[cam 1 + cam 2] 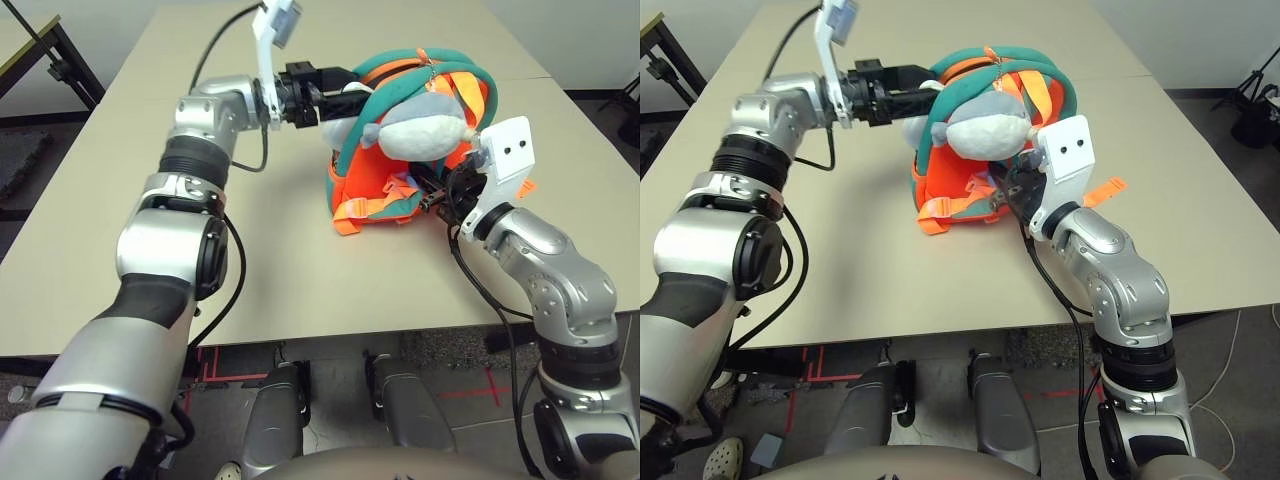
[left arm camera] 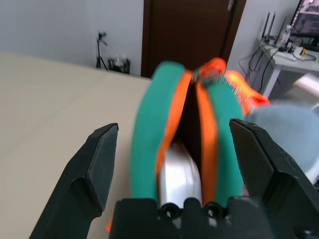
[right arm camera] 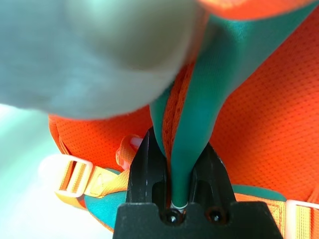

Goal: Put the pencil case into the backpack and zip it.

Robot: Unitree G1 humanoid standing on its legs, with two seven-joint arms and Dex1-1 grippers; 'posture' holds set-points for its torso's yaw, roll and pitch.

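The small orange fabric backpack with teal trim [image 1: 366, 178] stands on the pale, smooth tabletop [image 1: 280, 270], its opening facing the robot's left arm. In that opening, between two orange-edged teal sides, sits the white, hard-looking pencil case with rounded corners [image 2: 179, 172]; it is inside the bag, its near end showing in the gap. The left end effector [image 2: 175, 124] is released, its fingers spread wide to either side of the opening and gripping nothing, which suggests that the case is free to rest in the bag by itself. The right end effector [image 3: 179, 137] is clenched on a teal strap with orange mesh backing [image 3: 194, 129], low on the strapped side of the backpack, probably to steady the soft bag against pushes from the left. The grey-and-white plush charm [image 1: 420, 128] hangs beside the straps, above the right end effector. The insertion seems nearly done, with the zipping still to do. The case may need to go a little deeper so that the edges can meet, and keeping the strap held would give the zip something to pull against; a protruding end could jam it.
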